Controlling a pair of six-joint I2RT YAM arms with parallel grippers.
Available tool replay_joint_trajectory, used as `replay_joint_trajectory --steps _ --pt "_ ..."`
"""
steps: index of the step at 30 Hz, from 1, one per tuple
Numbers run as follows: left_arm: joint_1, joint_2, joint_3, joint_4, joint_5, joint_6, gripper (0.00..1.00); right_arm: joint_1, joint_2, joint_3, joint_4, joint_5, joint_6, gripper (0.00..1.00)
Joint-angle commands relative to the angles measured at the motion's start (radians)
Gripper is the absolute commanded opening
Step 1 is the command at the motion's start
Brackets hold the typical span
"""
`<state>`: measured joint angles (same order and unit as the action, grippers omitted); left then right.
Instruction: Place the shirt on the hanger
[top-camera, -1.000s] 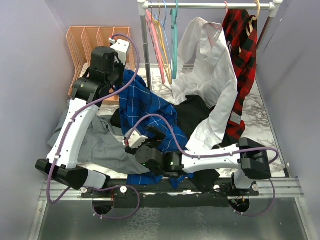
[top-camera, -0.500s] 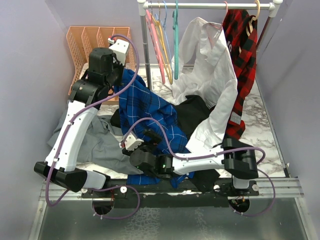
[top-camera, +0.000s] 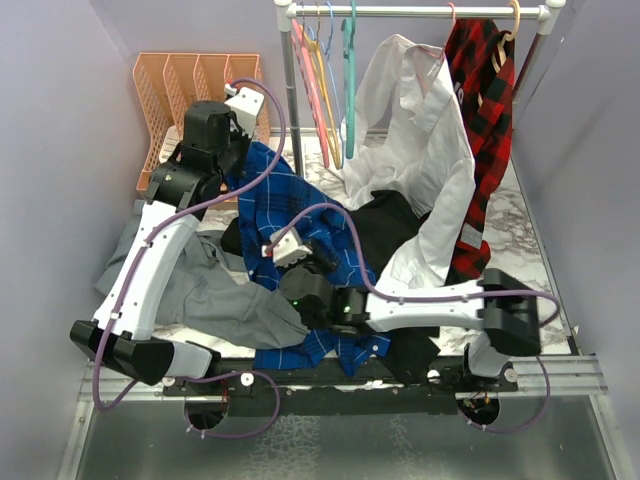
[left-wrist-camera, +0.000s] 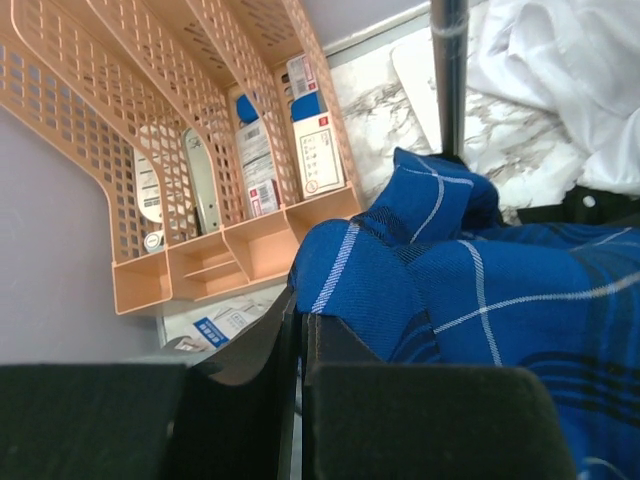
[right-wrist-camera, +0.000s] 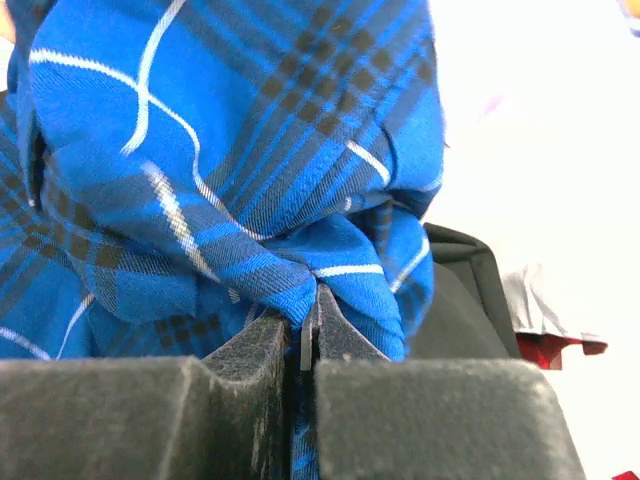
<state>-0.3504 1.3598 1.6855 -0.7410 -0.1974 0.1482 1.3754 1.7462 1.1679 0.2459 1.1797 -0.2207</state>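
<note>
One blue plaid shirt (top-camera: 300, 215) mid-frame, two claws clamped on its fabric, left gripper (left-wrist-camera: 299, 335) and right gripper (right-wrist-camera: 308, 338), one teal hanger (top-camera: 349, 60) hanging top centre.

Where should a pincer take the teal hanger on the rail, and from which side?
Probably its lower end, from the front: the teal hanger hangs edge-on from the rail, pink hangers close on its left, white shirt on its right.

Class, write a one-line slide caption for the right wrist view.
Right fingers pinch a fold of the blue plaid shirt, white cloth behind.
</note>
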Motion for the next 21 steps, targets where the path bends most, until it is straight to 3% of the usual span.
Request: replay_joint_trajectory --steps 1,11,16,21 --pt "0.018 -0.046 -0.041 0.068 -0.075 0.067 0.0 0.008 -0.196 0.084 -0.301 -0.058 0.199 0.01" --pt "0.066 -0.084 0.016 -0.002 -0.208 0.147 0.0 0.007 -0.413 0.229 -0.438 -0.6 0.275 0.01" --pt "0.066 -0.093 0.184 -0.136 -0.2 0.205 0.0 0.003 -0.425 0.352 -0.431 -0.849 0.287 0.01" --pt "0.065 -0.071 0.462 -0.306 -0.123 0.288 0.0 -0.011 -0.462 0.398 -0.406 -0.972 0.325 0.01"
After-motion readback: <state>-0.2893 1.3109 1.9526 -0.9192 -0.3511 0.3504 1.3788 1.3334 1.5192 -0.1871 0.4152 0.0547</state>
